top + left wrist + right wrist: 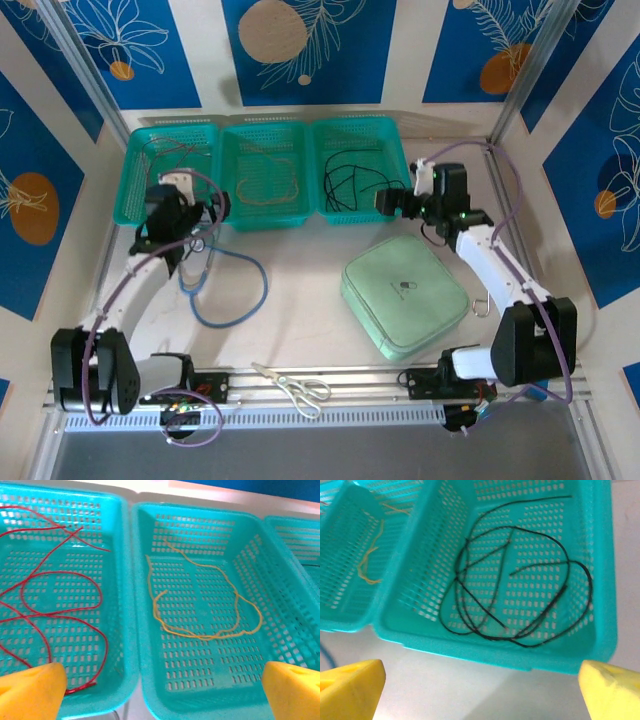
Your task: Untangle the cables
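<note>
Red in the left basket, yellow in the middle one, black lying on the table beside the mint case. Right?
No. The black cable lies in the right basket, not on the table; the right wrist view shows it. The red cable in the left basket and the yellow cable in the middle basket stand.

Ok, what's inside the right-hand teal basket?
The right basket holds black cable in loose, overlapping loops on its perforated floor, whether one piece or several I cannot tell. Nothing else is seen in it. In the right wrist view, its near wall covers a thin strip of floor.
</note>
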{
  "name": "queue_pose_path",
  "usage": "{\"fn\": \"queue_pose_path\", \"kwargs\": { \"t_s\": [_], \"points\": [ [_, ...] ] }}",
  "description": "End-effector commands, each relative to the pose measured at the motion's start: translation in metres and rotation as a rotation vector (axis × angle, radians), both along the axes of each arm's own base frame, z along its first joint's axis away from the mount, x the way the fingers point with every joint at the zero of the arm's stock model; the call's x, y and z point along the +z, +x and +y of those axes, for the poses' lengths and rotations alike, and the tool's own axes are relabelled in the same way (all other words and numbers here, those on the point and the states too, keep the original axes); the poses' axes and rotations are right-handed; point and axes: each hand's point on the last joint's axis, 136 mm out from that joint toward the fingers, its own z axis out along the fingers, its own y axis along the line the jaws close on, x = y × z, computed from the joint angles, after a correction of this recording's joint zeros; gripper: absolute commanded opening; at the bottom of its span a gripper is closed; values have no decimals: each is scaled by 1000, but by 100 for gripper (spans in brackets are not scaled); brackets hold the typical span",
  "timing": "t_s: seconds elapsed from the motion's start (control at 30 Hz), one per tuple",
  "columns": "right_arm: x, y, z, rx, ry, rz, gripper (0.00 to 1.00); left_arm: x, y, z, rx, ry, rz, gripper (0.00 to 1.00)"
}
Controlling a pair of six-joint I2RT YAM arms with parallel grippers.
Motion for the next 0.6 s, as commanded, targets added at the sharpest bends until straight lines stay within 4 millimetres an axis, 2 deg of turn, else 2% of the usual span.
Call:
{"fn": "queue_pose_path", "kwargs": {
  "t_s": [0.0, 0.07, 0.2, 0.33, 0.57],
  "points": [
    [19, 17, -20, -102, -53, -211, 99, 21, -6, -11, -68, 3, -192, 99],
    [5, 15, -31, -149, -87, -234, 99, 13, -13, -14, -94, 17, -214, 99],
    [-20, 10, -56, -253, -135, -262, 99, -8, -19, -7, -71, 62, -195, 99],
    [-37, 5, -73, -310, -167, -298, 99, -25, -25, 5, -18, 123, -196, 99],
    [-32, 7, -90, -334, -203, -407, 99, -61, -29, 21, 54, 199, -211, 99]
  ]
}}
